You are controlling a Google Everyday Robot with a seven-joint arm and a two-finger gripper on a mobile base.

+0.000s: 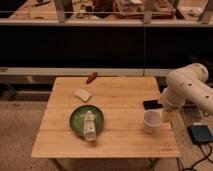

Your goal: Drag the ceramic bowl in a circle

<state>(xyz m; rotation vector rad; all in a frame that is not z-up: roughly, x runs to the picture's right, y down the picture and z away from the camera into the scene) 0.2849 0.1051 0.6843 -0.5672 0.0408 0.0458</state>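
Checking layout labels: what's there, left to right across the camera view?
Ceramic bowl, whitish bottle lying in it → white cup → robot arm. The gripper sits just behind the cup, so unordered; same for the pale packet and reddish item behind the bowl.

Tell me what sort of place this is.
Probably a robotics lab or workshop: a white robot arm works beside a wooden table, with cluttered benches behind. Its gripper hovers at the table's right edge by the white cup; the ceramic bowl sits front-left.
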